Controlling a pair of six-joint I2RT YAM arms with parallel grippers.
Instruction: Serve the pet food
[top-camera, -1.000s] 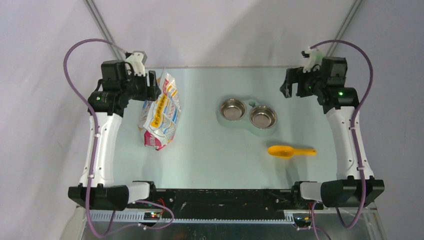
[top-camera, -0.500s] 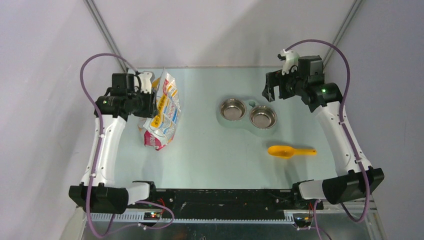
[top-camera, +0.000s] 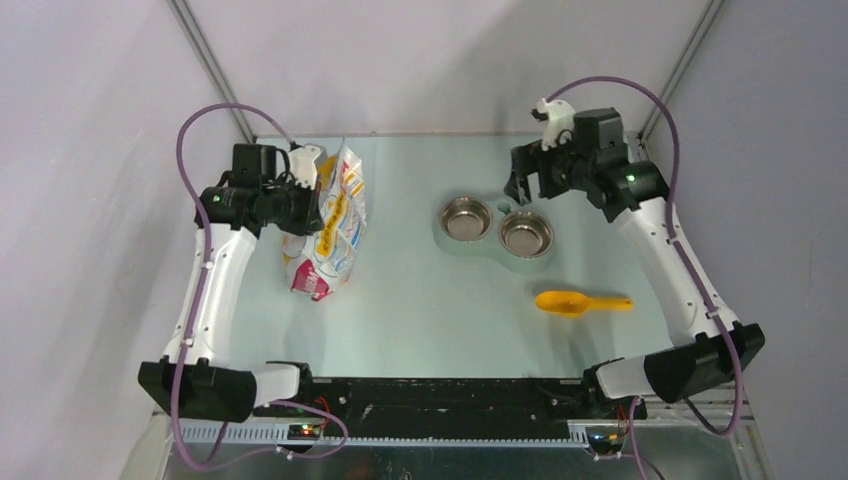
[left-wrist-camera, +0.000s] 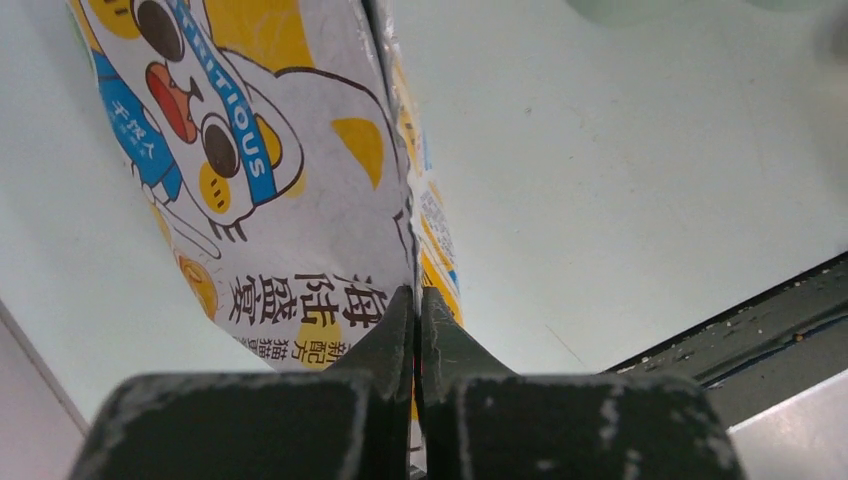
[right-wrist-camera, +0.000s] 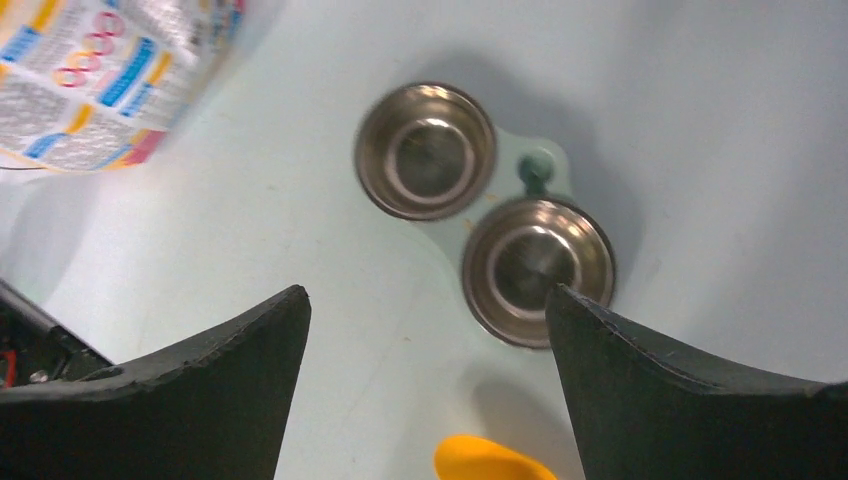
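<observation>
Left gripper (left-wrist-camera: 414, 312): pressed together on a thin side seam of the printed foil bag (left-wrist-camera: 280, 180), pinching it. The bag is on the left of the table (top-camera: 430, 320), its long axis running from far to near, and the pinch sits towards its far end.

Right gripper (right-wrist-camera: 425, 292): spread wide and holding nothing. It hangs over the far right of the table, high up and a little beyond the twin steel bowls (right-wrist-camera: 425, 150).

Pet food: no kibble in sight, none on the table and none in the bowls, which look bare. I judge that it is all inside the bag. From here I cannot tell whether the bag's mouth is open or sealed.

Yellow scoop (top-camera: 575, 302): lies apart from the bowls on their near side. Its long axis runs across the table, cup to the left and handle to the right.

Key relation: the food lies at the left gripper, well apart from the bowls on the right. The right arm is much nearer to both scoop and bowls. The likely split is that the left arm steadies or tips the bag while the right fetches the scoop, taking it by the handle.
</observation>
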